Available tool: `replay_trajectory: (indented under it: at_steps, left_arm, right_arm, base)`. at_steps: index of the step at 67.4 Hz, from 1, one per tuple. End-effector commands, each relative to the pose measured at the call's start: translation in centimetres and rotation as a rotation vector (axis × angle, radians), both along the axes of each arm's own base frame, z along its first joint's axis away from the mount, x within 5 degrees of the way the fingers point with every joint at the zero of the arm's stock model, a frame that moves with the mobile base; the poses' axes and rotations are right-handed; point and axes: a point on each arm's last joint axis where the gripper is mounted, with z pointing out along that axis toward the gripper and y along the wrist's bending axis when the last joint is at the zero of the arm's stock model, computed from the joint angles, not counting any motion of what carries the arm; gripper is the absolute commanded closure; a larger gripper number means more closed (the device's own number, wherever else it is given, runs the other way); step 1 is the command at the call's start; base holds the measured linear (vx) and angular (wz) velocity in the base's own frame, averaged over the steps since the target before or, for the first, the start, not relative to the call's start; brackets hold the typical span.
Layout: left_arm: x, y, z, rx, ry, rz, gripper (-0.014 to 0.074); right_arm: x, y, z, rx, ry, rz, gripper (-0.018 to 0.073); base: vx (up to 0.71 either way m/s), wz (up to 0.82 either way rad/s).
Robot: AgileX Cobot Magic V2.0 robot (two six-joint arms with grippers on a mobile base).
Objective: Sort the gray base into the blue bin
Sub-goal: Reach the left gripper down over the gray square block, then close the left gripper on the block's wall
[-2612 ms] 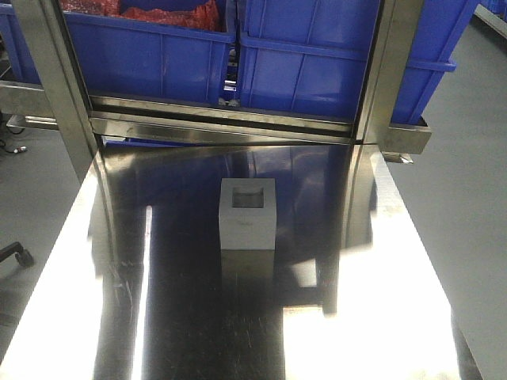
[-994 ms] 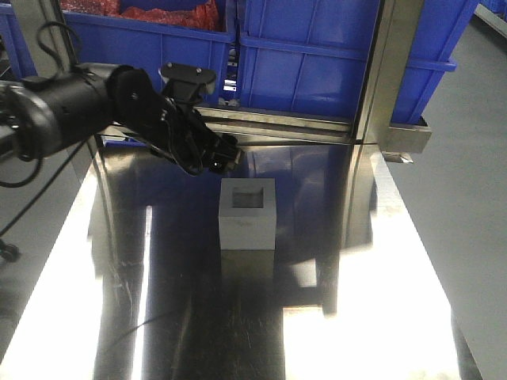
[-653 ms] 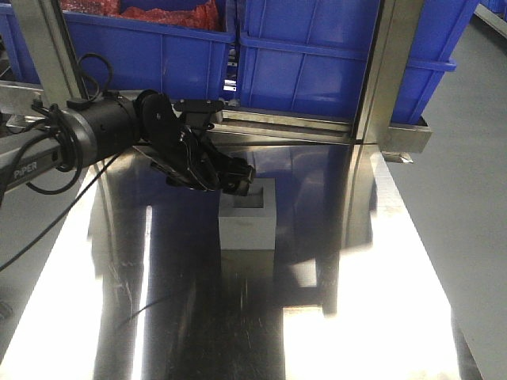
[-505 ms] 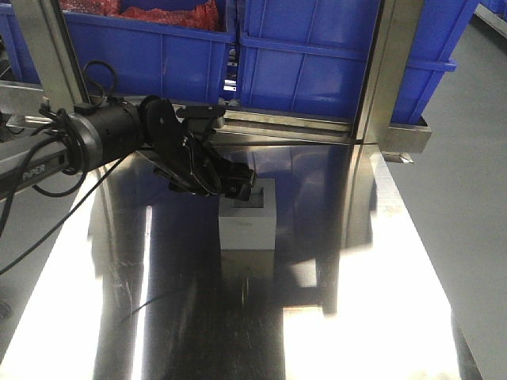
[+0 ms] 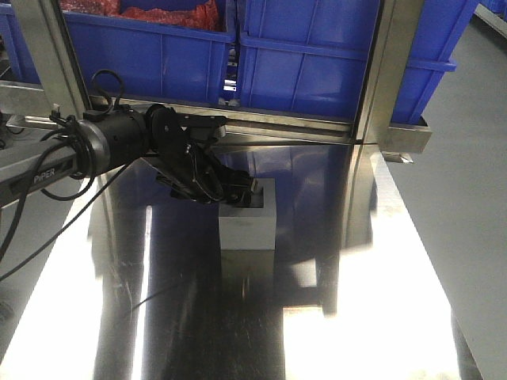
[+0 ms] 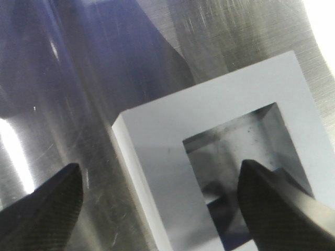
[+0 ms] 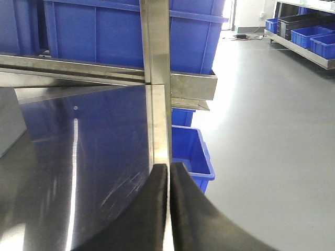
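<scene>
1. Lettering "PiPER" (image 5: 51,176) is showing in white on the left arm's black link; no other writing is showing clearly enough to read.
2. The base (image 5: 248,226) is sitting upright at the middle of the steel table (image 5: 356,317), its square recess facing up.
3. The left gripper (image 5: 242,188) is hanging over the base's 10 o'clock corner with its fingers spread. In the wrist view one finger (image 6: 42,209) is lying outside the base's wall and the other (image 6: 277,209) over the recess, so the two are straddling that wall. Contact cannot be told.
4. The right gripper (image 7: 168,170) is holding its fingers pressed together, with nothing between them, over the table's edge.
5. Two blue bins (image 5: 317,63) are standing side by side at 12 o'clock from the base, behind a steel rail (image 5: 277,127). The left one is carrying red contents (image 5: 158,12).
6. A steel post (image 5: 388,71) is rising at 1 o'clock from the base and another (image 5: 47,63) at 10 o'clock, both between the table and the bins.
7. A black cable (image 5: 47,229) is trailing from the left arm toward 8 o'clock.
8. A smaller blue crate (image 7: 191,151) is sitting on the floor below the table's edge.
</scene>
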Motion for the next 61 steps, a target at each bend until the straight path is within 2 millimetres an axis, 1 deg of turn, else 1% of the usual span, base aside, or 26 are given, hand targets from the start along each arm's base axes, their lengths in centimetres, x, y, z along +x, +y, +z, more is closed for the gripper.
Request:
replay_trajectory:
  at_steps: [1,21,25,29,36,44,45,48,50,52,57,61]
  left_arm:
    - [-0.13,-0.26,3.66,-0.06,-0.08,0.015,0.0006]
    - [-0.34,-0.22,3.53,-0.051,-0.056,0.007,0.0006]
    - [-0.44,-0.2,3.48,-0.047,-0.045,0.003,0.0015]
    - [-0.56,-0.18,3.41,-0.042,-0.032,-0.001,0.0042]
    - [-0.79,-0.14,3.29,-0.033,-0.005,-0.01,0.0136]
    - [-0.97,-0.11,3.2,-0.026,0.015,-0.016,0.0299]
    - [-0.98,-0.11,3.2,-0.026,0.016,-0.017,0.0309]
    - [-1.0,-0.11,3.19,-0.025,0.019,-0.017,0.0379]
    - [-0.99,-0.11,3.19,-0.026,0.018,-0.017,0.0409]
    - [-0.99,-0.11,3.19,-0.025,0.018,-0.017,0.0459]
    - [-0.99,-0.11,3.19,-0.025,0.018,-0.017,0.0551]
    - [-0.98,-0.05,3.19,-0.024,0.018,-0.017,0.0606]
  right_arm:
    - [0.2,-0.03,0.48,-0.02,-0.052,-0.002,0.0564]
    - [0.2,-0.03,0.48,-0.02,-0.052,-0.002,0.0564]
    - [0.2,-0.03,0.48,-0.02,-0.052,-0.002,0.0564]
    - [0.2,-0.03,0.48,-0.02,-0.052,-0.002,0.0564]
    - [0.2,-0.03,0.48,-0.02,-0.052,-0.002,0.0564]
    - [0.2,-0.03,0.48,-0.02,-0.052,-0.002,0.0564]
    - [0.2,-0.03,0.48,-0.02,-0.052,-0.002,0.0564]
    - [0.2,-0.03,0.48,-0.02,-0.052,-0.002,0.0564]
    - [0.2,-0.03,0.48,-0.02,-0.052,-0.002,0.0564]
    - [0.2,-0.03,0.48,-0.02,-0.052,-0.002,0.0564]
    - [0.2,-0.03,0.48,-0.02,-0.052,-0.002,0.0564]
    - [0.2,-0.03,0.48,-0.02,-0.052,-0.002,0.0564]
  base:
    - [0.0,0.0]
    - [0.0,0.0]
    - [0.0,0.0]
    - [0.0,0.0]
    - [0.0,0.0]
    - [0.0,0.0]
    - [0.0,0.0]
    - [0.0,0.0]
    - [0.0,0.0]
    - [0.0,0.0]
    - [0.0,0.0]
    - [0.0,0.0]
